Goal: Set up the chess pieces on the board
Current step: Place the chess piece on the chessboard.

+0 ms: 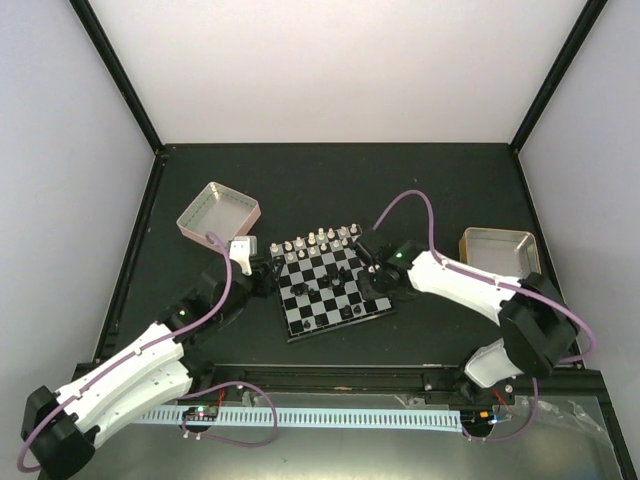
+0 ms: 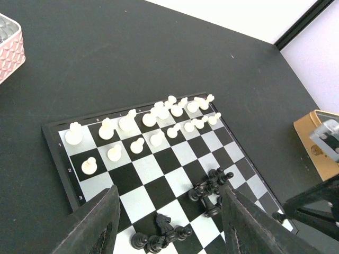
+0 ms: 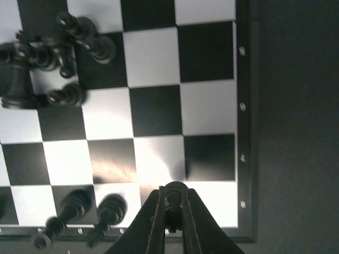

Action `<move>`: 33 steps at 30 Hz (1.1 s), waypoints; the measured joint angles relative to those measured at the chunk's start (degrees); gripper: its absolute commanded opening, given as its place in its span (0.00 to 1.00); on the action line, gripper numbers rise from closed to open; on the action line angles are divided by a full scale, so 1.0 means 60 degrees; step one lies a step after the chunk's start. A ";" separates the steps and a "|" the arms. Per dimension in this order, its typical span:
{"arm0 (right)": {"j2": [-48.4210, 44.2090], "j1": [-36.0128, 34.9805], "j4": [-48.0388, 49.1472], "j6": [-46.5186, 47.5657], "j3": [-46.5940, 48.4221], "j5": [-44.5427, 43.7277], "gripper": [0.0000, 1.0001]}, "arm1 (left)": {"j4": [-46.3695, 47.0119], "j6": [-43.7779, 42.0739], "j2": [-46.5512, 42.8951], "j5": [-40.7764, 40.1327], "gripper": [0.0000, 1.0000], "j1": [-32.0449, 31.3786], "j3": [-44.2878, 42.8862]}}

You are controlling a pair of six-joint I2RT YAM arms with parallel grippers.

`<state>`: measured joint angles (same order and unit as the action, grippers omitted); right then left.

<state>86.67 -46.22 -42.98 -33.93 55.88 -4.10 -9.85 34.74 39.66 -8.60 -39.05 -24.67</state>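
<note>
The board (image 1: 318, 308) lies at the table's middle. White chess pieces (image 2: 137, 121) stand in two rows along its far side. Black pieces lie toppled in two heaps (image 2: 212, 190) (image 2: 161, 233) on the nearer squares. My left gripper (image 2: 172, 222) hangs open over the board's left edge, nothing between its fingers (image 2: 98, 222). My right gripper (image 3: 172, 203) is shut on a black piece (image 3: 174, 197) over a black square near the board's rim (image 3: 244, 159). Two more black pieces (image 3: 79, 209) stand left of it on the same edge row. Another black heap (image 3: 47, 58) lies further in.
A pink-sided metal tray (image 1: 218, 213) sits at the back left of the board, and a tan-sided tray (image 1: 498, 250) at its right. Black frame posts rise at the table's far corners. The right arm (image 1: 450, 280) reaches in from the right.
</note>
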 measured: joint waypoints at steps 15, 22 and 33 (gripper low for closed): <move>-0.1249 0.0055 -0.0138 -0.0652 -0.1381 -0.0208 0.08 | 0.0171 0.0073 0.0342 0.0233 0.55 0.0062 0.0033; -0.1147 0.0076 0.0197 -0.0652 -0.1428 -0.0368 0.10 | 0.0219 0.0106 0.0342 0.0244 0.55 0.0069 0.0033; -0.1024 0.0157 0.0466 -0.0721 -0.1461 -0.0441 0.17 | 0.0219 0.0175 0.0324 0.0306 0.55 0.0076 0.0033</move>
<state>80.53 -45.28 -40.18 -38.26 47.11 -6.74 -8.54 35.79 41.60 -6.76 -38.59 -24.47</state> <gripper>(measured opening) 0.147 0.549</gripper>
